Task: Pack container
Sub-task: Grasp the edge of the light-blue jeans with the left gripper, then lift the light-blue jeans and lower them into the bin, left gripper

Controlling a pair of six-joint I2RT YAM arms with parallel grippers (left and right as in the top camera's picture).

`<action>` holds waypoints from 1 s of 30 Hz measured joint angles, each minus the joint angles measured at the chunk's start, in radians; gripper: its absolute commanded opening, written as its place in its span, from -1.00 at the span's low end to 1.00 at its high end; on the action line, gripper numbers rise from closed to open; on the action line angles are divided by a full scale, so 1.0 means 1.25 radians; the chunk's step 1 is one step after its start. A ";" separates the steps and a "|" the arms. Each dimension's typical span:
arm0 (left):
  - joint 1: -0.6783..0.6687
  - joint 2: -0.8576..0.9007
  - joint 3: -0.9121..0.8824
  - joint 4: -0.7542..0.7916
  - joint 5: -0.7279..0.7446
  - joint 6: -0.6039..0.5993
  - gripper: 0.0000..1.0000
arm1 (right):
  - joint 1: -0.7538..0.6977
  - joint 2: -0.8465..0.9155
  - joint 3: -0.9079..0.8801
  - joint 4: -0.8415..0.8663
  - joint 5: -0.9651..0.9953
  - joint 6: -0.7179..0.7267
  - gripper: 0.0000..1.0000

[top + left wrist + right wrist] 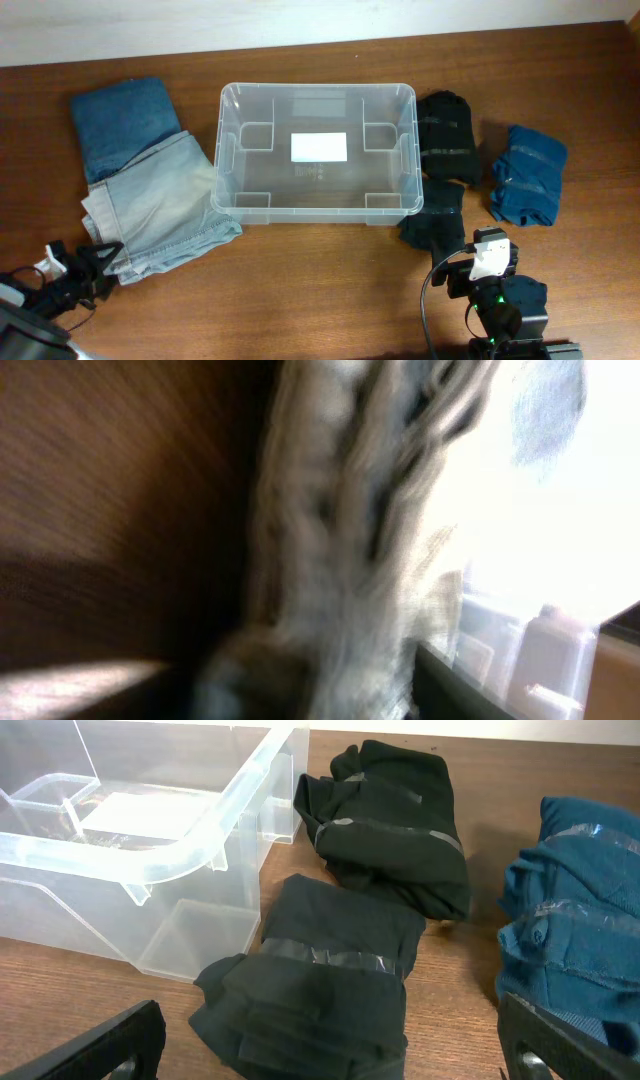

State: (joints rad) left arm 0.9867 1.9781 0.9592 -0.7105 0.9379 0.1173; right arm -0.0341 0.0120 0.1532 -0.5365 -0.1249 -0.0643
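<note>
The clear plastic container (226,150) stands in the middle of the table with only a white label (319,147) on its bottom; its corner also shows in the right wrist view (180,855). My left gripper (100,265) is at the front left, at the corner of the folded light denim jeans (160,205). The left wrist view is blurred, with light denim (340,540) close between spread fingers. My right gripper (330,1055) is open and empty, low over the near black folded garment (330,970), which lies against the container's front right corner.
Dark blue jeans (125,125) lie folded at the back left, partly under the light denim. A second black garment (447,135) lies right of the container, and a teal-blue garment (527,175) lies further right. A pale wall edge runs along the back.
</note>
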 measured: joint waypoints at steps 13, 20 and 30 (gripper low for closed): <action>0.002 0.043 -0.016 0.021 0.055 0.129 -0.99 | 0.000 0.000 0.000 0.000 0.000 -0.001 0.97; 0.000 0.048 0.007 -0.078 0.062 0.143 -0.99 | 0.000 0.000 0.000 0.000 0.000 0.000 0.97; -0.020 -0.312 0.112 -0.216 0.197 0.107 -1.00 | 0.000 0.000 0.000 0.000 0.000 0.000 0.97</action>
State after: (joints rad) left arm 0.9623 1.5879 1.0996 -0.9806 1.1839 0.2516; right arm -0.0341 0.0120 0.1532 -0.5365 -0.1253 -0.0643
